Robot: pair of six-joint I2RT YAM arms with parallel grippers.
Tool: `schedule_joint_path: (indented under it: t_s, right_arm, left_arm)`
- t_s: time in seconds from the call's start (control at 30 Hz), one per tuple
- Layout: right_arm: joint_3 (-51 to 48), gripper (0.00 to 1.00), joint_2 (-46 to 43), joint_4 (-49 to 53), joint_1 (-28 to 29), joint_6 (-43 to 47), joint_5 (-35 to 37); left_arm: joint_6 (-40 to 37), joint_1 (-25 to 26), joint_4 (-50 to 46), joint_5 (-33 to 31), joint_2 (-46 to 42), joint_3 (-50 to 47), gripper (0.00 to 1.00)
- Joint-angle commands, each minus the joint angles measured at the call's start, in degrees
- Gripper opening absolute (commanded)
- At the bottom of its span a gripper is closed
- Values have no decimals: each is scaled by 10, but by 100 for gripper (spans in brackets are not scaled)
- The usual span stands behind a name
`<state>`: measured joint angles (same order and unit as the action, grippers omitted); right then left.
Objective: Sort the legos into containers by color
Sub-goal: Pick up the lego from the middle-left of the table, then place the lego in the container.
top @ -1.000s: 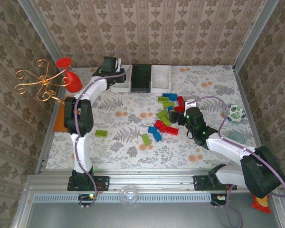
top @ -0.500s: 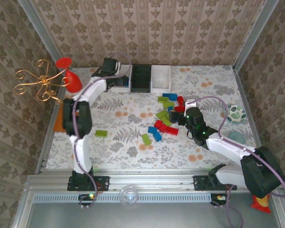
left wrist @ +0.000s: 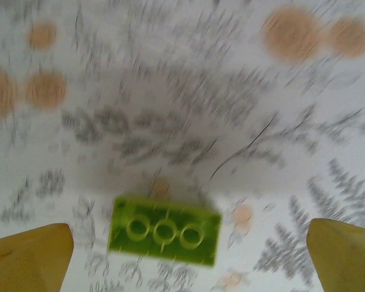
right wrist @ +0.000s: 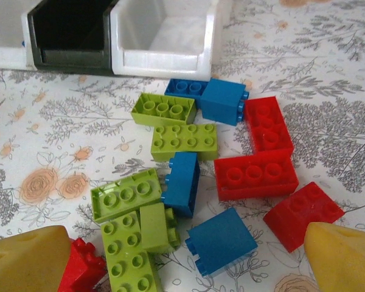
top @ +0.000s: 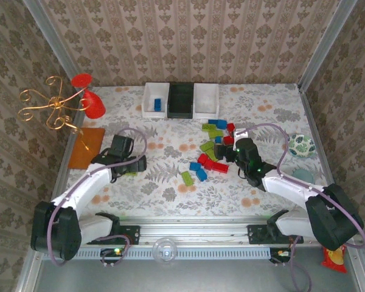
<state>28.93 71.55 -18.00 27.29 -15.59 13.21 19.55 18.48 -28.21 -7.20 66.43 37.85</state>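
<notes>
Risk: skewed pinch, twist-out | found L gripper (left wrist: 185, 255) wide apart | spotted lime lego (left wrist: 164, 230) off-ctr, toward L tip.

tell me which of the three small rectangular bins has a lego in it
The left white plastic bin: one small blue brick lies inside. The black middle bin and the right white bin look empty.

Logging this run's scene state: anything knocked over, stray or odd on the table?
The red goblet at the far-left corner looks turned upside down. One green brick lies alone, well left of the main pile, below the open left gripper. Nothing looks spilled or damaged.
</notes>
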Motion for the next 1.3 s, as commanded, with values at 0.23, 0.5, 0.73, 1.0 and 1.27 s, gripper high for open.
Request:
schedule_joint_path:
  t_s: [0.23, 0.5, 0.73, 1.0, 1.27]
  right_arm:
    - [16, 100, -18, -4, 4, -4, 3]
    - [18, 100, -11, 0, 4, -3, 10]
    - [20, 100, -10, 2, 4, -6, 12]
    - [16, 100, -6, -21, 6, -5, -31]
    - [15, 100, -10, -25, 14, -4, -30]
  left_arm:
    - [32, -19, 10, 29, 132, 37, 99]
    - [26, -6, 9, 41, 182, 50, 81]
    - [31, 34, 13, 47, 194, 81, 59]
    - [30, 114, 119, 51, 215, 234, 57]
    - [-51, 116, 139, 23, 430, 500, 59]
